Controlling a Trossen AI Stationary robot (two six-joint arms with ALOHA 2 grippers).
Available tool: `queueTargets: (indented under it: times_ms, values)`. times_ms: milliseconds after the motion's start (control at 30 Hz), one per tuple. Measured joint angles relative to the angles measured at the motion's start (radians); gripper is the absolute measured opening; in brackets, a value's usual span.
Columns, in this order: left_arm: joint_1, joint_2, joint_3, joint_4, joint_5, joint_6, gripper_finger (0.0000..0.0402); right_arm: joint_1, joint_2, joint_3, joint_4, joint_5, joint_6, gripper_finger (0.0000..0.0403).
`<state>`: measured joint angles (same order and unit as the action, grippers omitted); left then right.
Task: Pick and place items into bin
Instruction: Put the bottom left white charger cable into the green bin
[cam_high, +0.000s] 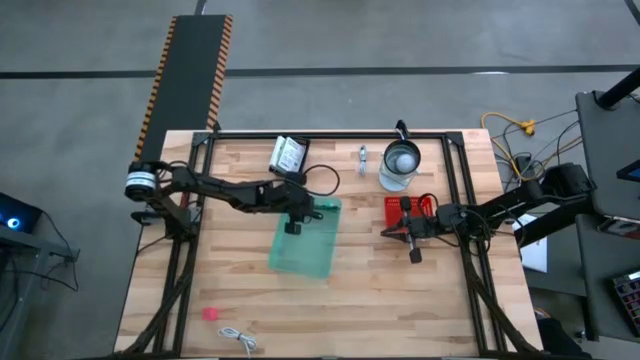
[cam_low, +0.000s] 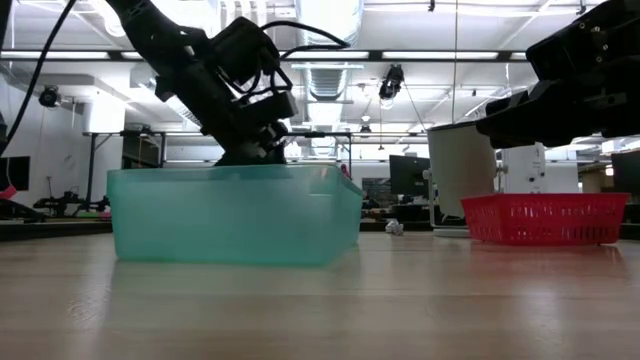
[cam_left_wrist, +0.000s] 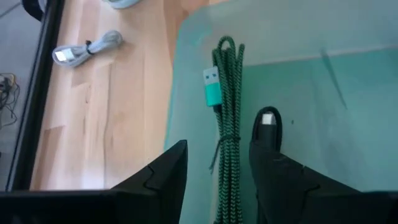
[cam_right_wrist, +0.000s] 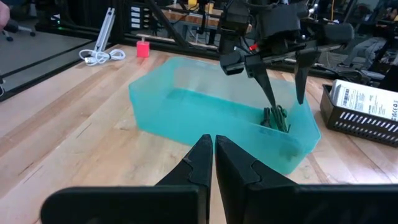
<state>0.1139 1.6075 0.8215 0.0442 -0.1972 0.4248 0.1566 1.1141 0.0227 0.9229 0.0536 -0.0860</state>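
Green cable in the teal bin – left gripper released

The translucent teal bin (cam_right_wrist: 217, 121) holds a green-and-black braided cable (cam_left_wrist: 228, 118), bundled lengthwise with a teal USB plug. The left gripper (cam_left_wrist: 217, 177) hovers over it, fingers apart, gripping nothing. The right gripper (cam_right_wrist: 214, 163) – clenched, empty – waits by the red basket (cam_high: 410, 210).

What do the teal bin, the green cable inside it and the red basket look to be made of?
Teal bin: likely thin translucent plastic with a smooth finish; the tabletop and contents show through its walls.
Green cable: apparently braided fabric sheath in a green and black weave, with a teal plug end, bundled.
Red basket: probably moulded plastic; its walls are an open mesh.
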Motion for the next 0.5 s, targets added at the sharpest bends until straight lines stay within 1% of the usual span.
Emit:
queueTargets:
  times_ms: [267,500]
  values:
    - [-0.033,-0.038,0.000,0.002,0.026,-0.024,0.0155,0.000,0.000,0.000,-0.002,0.000,0.000,0.0009]
    - [-0.068,-0.040,0.000,0.001,0.118,-0.026,0.0155,0.000,0.000,0.000,-0.007,0.000,0.000,0.0009]
